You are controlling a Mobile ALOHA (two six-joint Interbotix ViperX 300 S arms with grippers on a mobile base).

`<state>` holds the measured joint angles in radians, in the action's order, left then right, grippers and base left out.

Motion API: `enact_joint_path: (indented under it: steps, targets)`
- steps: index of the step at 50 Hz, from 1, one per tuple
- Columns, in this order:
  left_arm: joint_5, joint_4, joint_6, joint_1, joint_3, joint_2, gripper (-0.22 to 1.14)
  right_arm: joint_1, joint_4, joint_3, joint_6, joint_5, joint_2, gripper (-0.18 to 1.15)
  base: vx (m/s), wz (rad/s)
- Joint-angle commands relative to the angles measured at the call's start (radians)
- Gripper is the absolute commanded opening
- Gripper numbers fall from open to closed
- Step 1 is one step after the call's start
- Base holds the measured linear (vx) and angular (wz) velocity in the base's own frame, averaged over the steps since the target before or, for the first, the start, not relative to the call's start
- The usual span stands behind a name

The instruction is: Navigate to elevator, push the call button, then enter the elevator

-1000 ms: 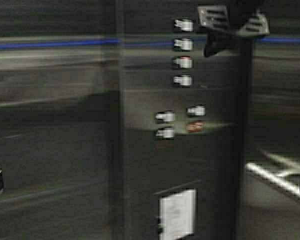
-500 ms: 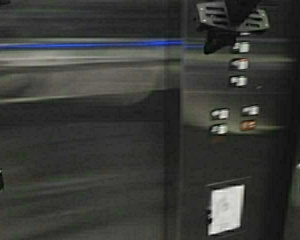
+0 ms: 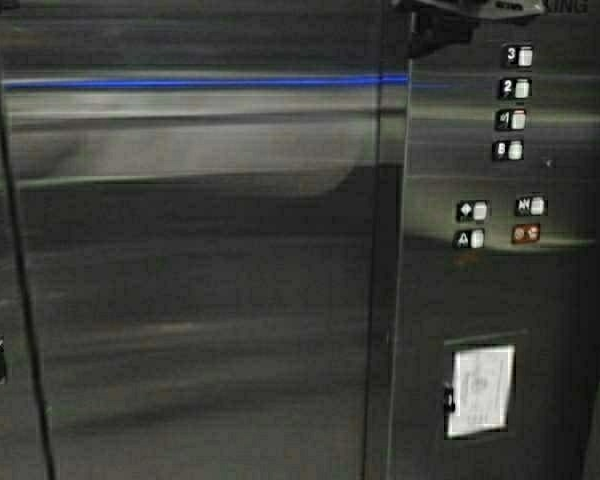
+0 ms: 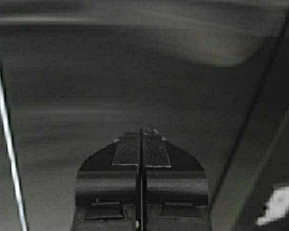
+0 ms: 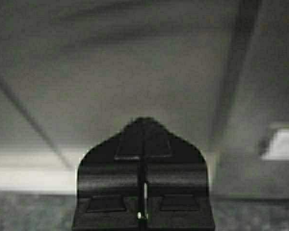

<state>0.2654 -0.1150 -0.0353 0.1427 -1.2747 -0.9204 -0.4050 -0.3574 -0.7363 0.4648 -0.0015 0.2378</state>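
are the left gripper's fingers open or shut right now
Shut. In the left wrist view the left gripper has its two finger pads pressed together along one thin seam, holding nothing, facing the steel elevator wall.

High camera faces the elevator's steel wall up close; both wrist cameras look forward past closed fingertips at it.

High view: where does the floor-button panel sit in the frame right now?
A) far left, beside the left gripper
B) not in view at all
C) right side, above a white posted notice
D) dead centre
C: the floor-button panel with its column of lit buttons stands on the right side of the steel elevator interior, and the white notice hangs directly below it.
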Motion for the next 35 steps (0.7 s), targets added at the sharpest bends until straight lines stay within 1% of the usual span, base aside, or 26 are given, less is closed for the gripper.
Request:
enact_joint_path:
  steps: [1,11,35]
  targets:
    - [0.005,0.000,-0.012,0.000,0.018,0.009,0.03,0.000,0.000,-0.011,-0.002,-0.041,0.015,0.06,-0.27,0.07]
    - [0.006,0.000,-0.006,0.000,0.026,0.014,0.03,0.000,0.002,-0.028,-0.002,-0.114,0.014,0.06,-0.28,0.09]
    - [0.005,0.000,-0.006,0.000,0.028,0.017,0.03,0.000,0.002,-0.028,-0.002,-0.130,0.006,0.06,-0.24,0.21]
